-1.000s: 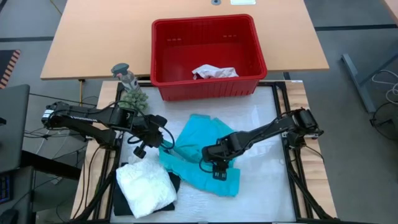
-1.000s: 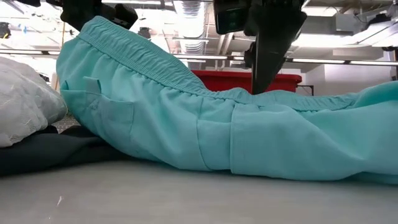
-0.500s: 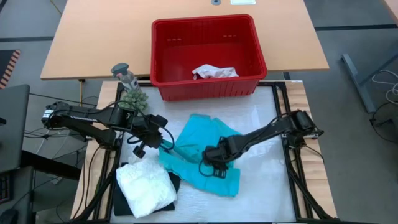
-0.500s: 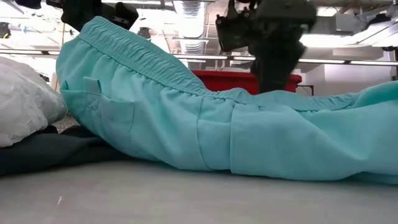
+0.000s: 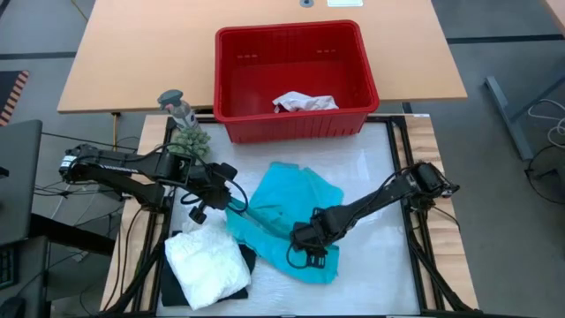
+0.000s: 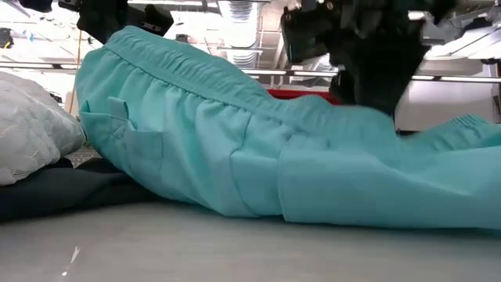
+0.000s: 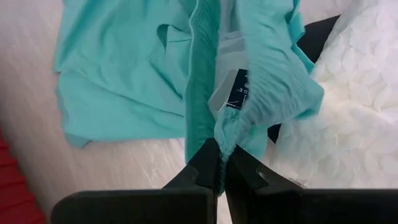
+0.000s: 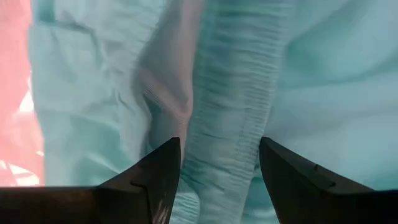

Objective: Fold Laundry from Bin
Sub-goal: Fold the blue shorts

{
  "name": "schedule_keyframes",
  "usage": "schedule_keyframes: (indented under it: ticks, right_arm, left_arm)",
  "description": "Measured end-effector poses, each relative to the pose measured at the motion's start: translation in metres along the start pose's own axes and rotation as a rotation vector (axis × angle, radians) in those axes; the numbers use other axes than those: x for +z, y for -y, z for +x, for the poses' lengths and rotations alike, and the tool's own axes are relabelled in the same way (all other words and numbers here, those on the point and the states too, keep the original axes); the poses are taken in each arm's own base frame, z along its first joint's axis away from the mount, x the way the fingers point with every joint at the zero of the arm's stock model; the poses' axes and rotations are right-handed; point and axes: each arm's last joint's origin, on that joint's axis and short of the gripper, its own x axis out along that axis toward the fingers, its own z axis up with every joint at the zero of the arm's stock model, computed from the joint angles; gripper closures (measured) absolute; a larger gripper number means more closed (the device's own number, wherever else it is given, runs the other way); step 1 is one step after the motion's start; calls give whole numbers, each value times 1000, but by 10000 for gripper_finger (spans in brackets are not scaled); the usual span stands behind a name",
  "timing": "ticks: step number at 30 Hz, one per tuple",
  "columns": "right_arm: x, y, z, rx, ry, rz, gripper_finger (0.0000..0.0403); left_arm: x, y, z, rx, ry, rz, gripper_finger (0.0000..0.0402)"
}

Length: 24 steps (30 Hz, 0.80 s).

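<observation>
We hold the teal shorts (image 5: 287, 216) by their elastic waistband in our pinched-shut left claw (image 7: 222, 167), mid-tabletop before the red bin (image 5: 296, 79). Our right claw (image 8: 217, 168) gapes wide over the waistband, gripping nothing; we should straddle one layer, then close squarely.

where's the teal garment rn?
In the high view the teal garment lies mid-table, in front of the red bin, right of the white lacy garment. The left gripper pinches its waistband; the open right gripper is over its near edge.
</observation>
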Motion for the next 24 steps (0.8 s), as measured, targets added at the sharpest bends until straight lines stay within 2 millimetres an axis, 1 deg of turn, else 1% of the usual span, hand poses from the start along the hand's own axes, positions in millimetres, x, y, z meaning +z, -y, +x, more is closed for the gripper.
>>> schedule_keyframes:
  ticks: [2,4,10,14,17,19,21,24]
  right_arm:
    - [-1,-3,9,2,-16,-8,163]
    - [-1,-6,12,5,-21,-13,163]
    - [-1,-4,13,5,-29,-4,163]
    - [-4,-2,13,-26,-62,32,163]
    - [-4,-3,13,16,-73,20,167]
    - [-3,-5,13,52,-72,7,180]
    - [-2,-6,13,77,-74,3,205]
    - [-2,-7,13,83,-76,3,265]
  left_arm:
    - [0,0,0,1,0,-14,401]
    - [0,0,0,0,0,-17,401]
    - [0,0,0,0,-1,-17,401]
    - [0,0,0,0,0,-25,401]
    - [0,0,0,0,0,-26,401]
    - [0,0,0,0,0,-26,401]
    - [0,0,0,0,0,-26,401]
    - [0,0,0,0,0,-24,401]
